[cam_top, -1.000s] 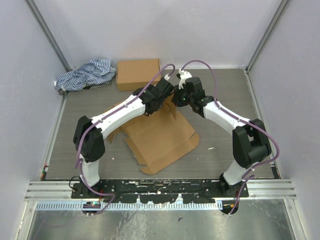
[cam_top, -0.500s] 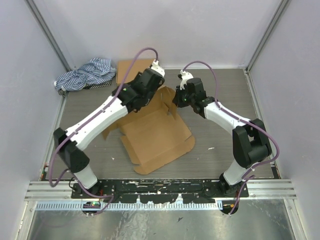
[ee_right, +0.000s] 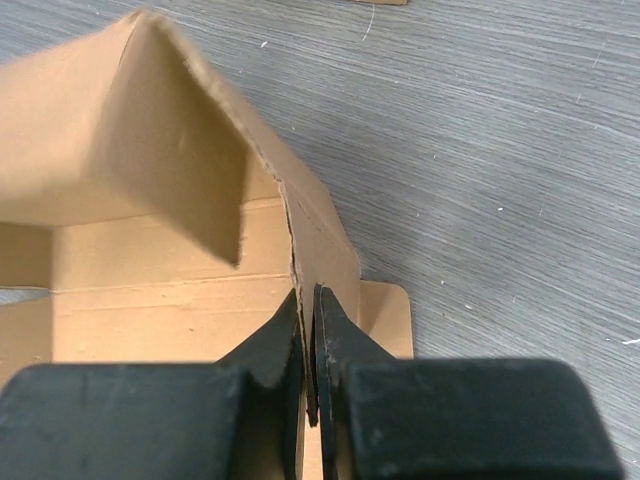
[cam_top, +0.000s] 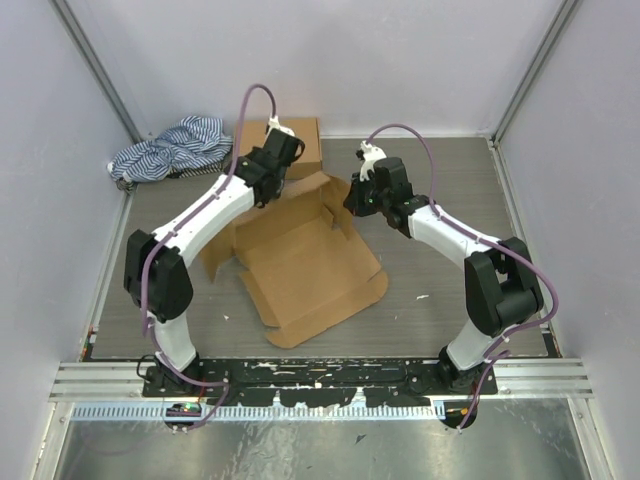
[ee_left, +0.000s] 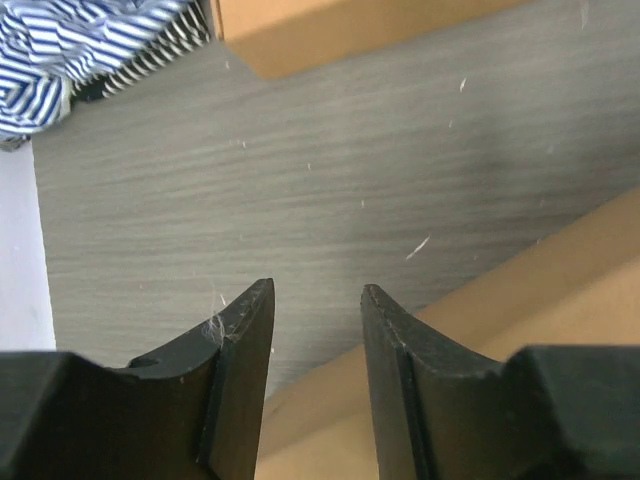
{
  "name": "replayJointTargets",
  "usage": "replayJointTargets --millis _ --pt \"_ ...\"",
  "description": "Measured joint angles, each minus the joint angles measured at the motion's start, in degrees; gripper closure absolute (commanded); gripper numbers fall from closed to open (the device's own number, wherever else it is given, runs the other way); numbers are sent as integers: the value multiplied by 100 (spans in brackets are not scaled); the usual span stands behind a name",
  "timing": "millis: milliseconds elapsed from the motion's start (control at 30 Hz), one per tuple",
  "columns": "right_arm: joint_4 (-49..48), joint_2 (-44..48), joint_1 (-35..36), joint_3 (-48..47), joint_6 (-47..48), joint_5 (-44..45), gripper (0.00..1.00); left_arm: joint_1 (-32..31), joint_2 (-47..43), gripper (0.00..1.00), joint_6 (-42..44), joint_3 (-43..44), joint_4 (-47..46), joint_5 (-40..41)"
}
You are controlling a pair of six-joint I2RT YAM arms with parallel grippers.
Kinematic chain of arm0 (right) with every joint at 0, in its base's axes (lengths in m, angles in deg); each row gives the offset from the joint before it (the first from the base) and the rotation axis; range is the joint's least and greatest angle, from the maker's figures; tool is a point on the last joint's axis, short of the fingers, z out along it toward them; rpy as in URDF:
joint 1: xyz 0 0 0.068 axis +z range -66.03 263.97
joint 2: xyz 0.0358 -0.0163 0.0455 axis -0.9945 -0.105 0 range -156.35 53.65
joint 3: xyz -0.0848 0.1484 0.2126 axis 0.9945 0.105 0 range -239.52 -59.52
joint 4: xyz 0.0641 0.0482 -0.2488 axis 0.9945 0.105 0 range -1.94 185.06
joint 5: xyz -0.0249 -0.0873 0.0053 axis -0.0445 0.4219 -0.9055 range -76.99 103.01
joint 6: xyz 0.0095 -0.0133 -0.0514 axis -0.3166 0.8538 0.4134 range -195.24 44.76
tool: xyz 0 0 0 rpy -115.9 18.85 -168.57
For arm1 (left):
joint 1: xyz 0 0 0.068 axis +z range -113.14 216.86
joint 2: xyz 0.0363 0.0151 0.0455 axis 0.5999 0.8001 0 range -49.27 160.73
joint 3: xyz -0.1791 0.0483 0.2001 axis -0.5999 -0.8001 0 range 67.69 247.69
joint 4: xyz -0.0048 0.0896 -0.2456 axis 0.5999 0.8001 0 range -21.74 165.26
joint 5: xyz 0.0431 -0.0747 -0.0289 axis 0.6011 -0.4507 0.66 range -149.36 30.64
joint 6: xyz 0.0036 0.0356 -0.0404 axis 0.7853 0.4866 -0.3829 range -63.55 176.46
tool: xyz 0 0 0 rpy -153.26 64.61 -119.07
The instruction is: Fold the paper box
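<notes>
The brown paper box [cam_top: 300,260] lies unfolded in the middle of the table, its far wall and right side flap raised. My right gripper [cam_top: 352,203] is shut on the raised right side flap [ee_right: 322,235] and pinches its upper edge. My left gripper [cam_top: 262,178] is open and empty, above the table at the box's far left corner; the cardboard edge [ee_left: 560,270] shows below its right finger, apart from it. In the right wrist view the raised far wall [ee_right: 120,130] stands to the left of my fingers.
A second, closed cardboard box [cam_top: 290,140] sits at the back, also in the left wrist view [ee_left: 330,30]. A blue striped cloth [cam_top: 165,150] lies at the back left. Grey walls enclose the table on three sides.
My left arm has swung left and back, from above the box's far wall to the far left corner. The right gripper has kept its hold; the box has shifted slightly.
</notes>
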Motion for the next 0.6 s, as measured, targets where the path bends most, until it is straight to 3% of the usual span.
replayJointTargets --millis 300,600 --pt "146 0 22 -15 -59 -22 87 -214 98 53 -164 -557 -94 496" --pt "442 -2 133 -109 -120 2 89 -748 334 51 -122 -501 85 1718"
